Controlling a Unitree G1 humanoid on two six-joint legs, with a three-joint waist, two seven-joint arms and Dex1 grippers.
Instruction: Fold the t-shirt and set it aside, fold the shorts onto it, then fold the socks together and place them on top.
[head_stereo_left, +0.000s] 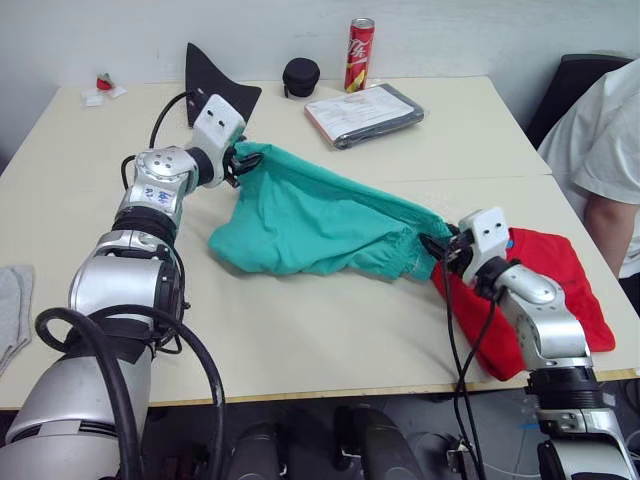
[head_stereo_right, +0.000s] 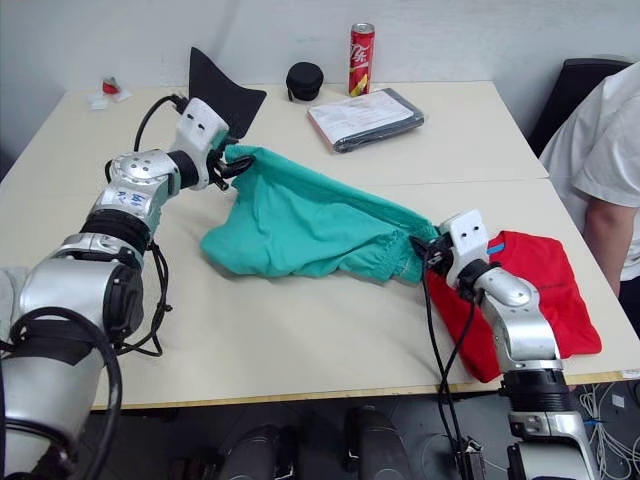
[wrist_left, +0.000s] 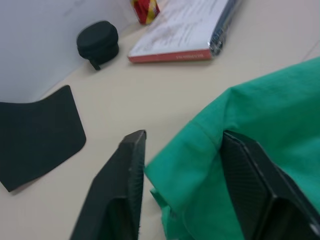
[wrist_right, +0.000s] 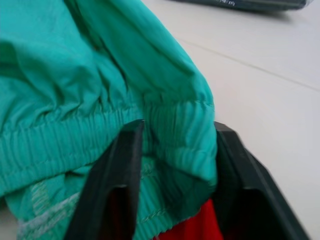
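Shorts (head_stereo_left: 320, 225): teal, frame centre, stretched between left gripper (head_stereo_left: 240, 160) and right gripper (head_stereo_left: 437, 246), both releasing cloth; t-shirt (head_stereo_left: 555, 285) folded, lower right.

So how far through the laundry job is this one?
Done: the t-shirt lies folded at the table's right edge. In hand: both claws, left claw and right claw, are releasing the shorts, stretched between them. Left: folding the shorts onto it, then the socks.

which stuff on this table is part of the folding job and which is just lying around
Job: shorts, t-shirt, sock, left hand, right hand.
Lying around: soda can, black cloth, round black case, wrapped booklet.
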